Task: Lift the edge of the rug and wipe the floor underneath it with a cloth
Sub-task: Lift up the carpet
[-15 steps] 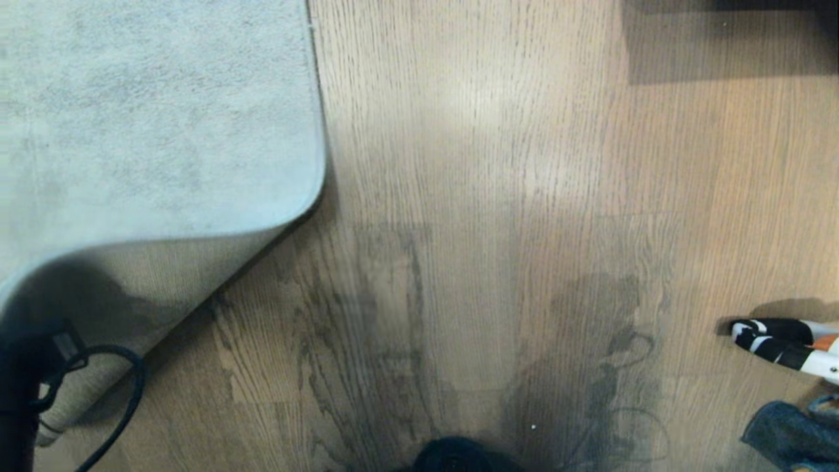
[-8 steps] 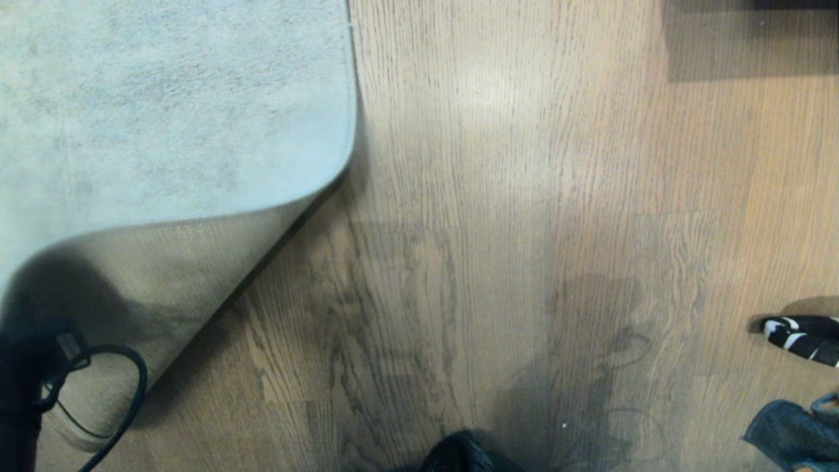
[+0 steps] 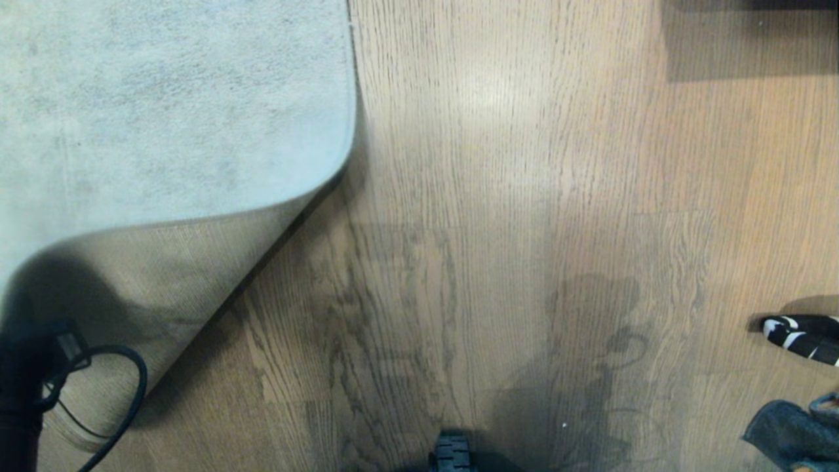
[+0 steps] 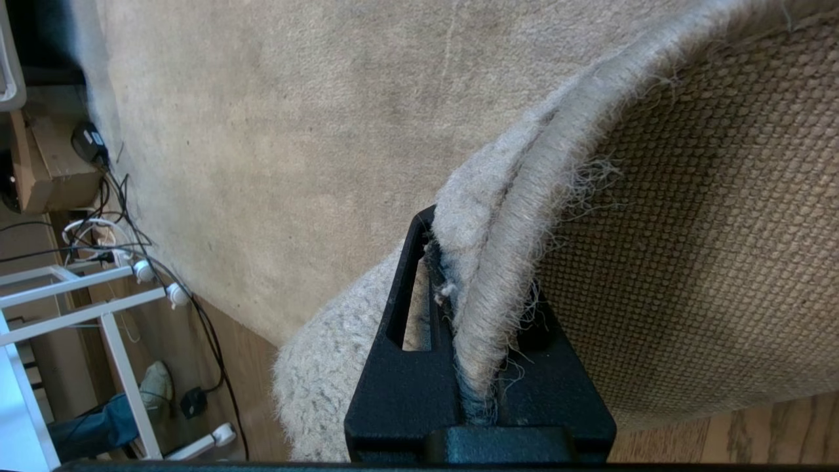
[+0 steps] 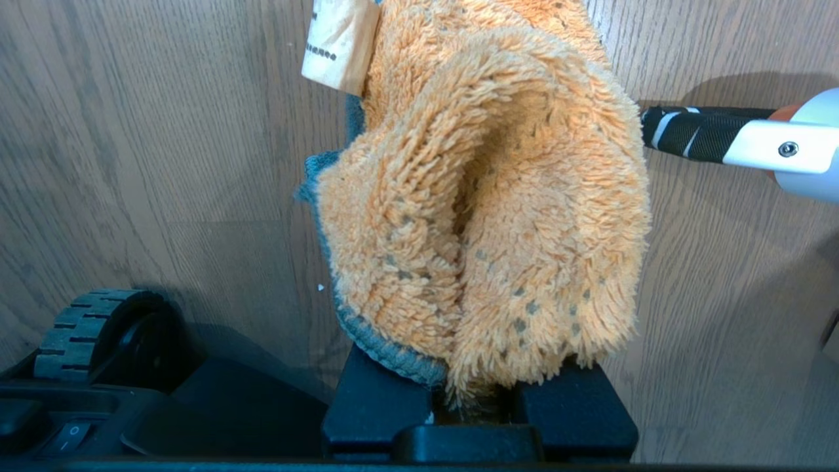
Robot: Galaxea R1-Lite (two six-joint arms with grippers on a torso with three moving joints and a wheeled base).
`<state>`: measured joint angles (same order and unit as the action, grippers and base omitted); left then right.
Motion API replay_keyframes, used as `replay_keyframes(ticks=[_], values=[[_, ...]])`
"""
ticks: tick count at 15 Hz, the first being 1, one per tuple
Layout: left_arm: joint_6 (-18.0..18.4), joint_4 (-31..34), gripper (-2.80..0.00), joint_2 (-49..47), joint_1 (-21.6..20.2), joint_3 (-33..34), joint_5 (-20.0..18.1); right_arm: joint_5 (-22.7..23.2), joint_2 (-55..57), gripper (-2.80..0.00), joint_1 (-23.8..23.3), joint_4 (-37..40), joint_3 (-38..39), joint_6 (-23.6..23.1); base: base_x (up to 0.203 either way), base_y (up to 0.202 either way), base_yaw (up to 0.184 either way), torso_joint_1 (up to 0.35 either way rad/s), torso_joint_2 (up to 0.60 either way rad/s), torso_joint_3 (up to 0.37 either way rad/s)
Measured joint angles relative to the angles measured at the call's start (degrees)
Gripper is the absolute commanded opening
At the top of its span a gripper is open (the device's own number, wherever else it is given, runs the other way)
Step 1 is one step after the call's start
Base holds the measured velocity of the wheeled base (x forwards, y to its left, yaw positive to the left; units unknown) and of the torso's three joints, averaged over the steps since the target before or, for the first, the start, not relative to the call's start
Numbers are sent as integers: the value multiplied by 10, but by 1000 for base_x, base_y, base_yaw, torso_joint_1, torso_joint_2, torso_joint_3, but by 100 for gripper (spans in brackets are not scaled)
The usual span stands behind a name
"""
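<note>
Light falls from 12 o'clock, leaving a pale sheen. A dark furniture shadow [image 3: 747, 46] lies at 1 o'clock. White frame legs [image 4: 98, 308] and cables [image 4: 124, 216] stand beyond.

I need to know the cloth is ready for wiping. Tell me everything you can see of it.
The cloth is a fluffy orange-yellow rag with grey trim, a dark grey other face and a small pale tag. It hangs bunched and folded, pinched at one end by the right hand above the floor. Nothing else visibly touches it.
</note>
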<state>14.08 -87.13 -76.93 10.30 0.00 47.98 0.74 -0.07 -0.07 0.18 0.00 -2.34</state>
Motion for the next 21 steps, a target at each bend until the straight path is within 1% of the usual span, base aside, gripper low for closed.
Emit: replay_keyframes(ticks=[2,9,11,18,21], values=[[0,-1,-280,-2,0,0,0,0,0,-280,-1,0,0,0,-49,0,2,1,-1,1],[0,-1,-280,-3,4,0,0,0,0,-280,0,0,0,0,-192,0,-1,2,3,2],[1,0,-280,-3,4,0,0,0,0,-280,0,0,0,0,-126,0,-2,0,2,5],[3,0,-280,-3,4,0,-1,0,0,-280,0,0,0,0,0,0,0,0,0,0],[3,10,-280,-9,5,0,-3,0,0,-280,0,0,0,0,0,0,0,0,0,0]])
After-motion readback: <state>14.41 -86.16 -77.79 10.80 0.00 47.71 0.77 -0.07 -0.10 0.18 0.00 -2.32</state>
